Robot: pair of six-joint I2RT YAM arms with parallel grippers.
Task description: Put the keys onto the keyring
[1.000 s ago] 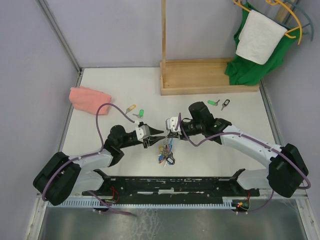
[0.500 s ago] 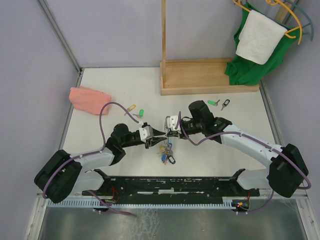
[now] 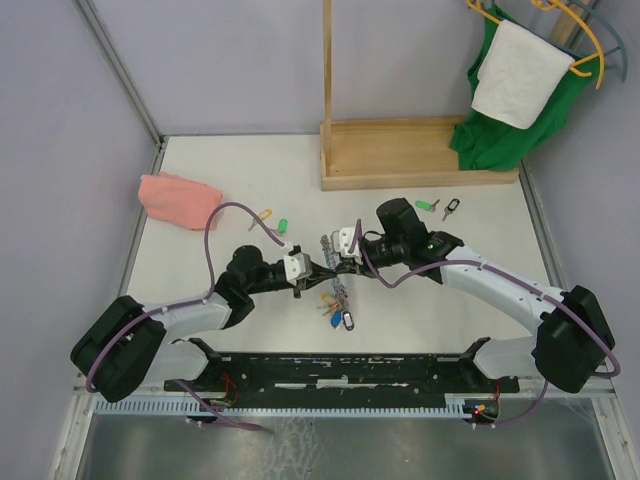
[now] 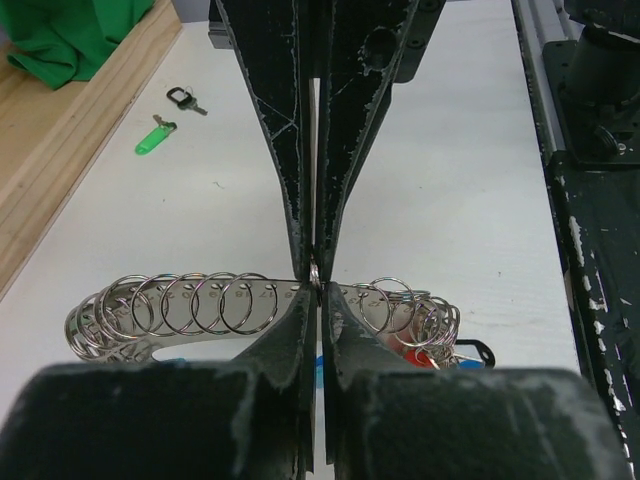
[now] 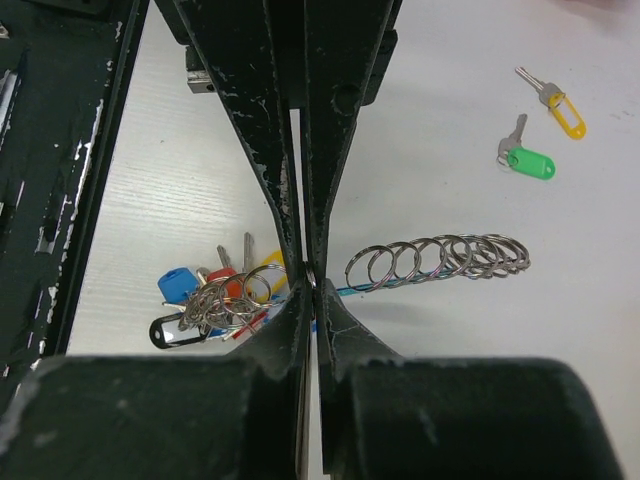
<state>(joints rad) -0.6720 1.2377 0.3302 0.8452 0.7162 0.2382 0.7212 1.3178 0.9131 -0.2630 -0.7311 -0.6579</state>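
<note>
Both arms meet mid-counter, tip to tip. Left pincer is clenched on the keyring, a thin bit of metal nipped between its fingers. Right pincer is clenched on the keyring too, directly opposite and almost touching the left tips.

The keyring sits between the two pincers. A row of small split rings fans along it on the far side, and a bunch of tagged keys (blue, red, black, yellow) is on the near side.

Loose keys on the counter, off the ring:
- yellow-tagged key and green-tagged key, behind the left arm
- another green-tagged key and a black-tagged key, by the wooden stand

Pink cloth is at far left. Green garment and white towel hang at far right.
</note>
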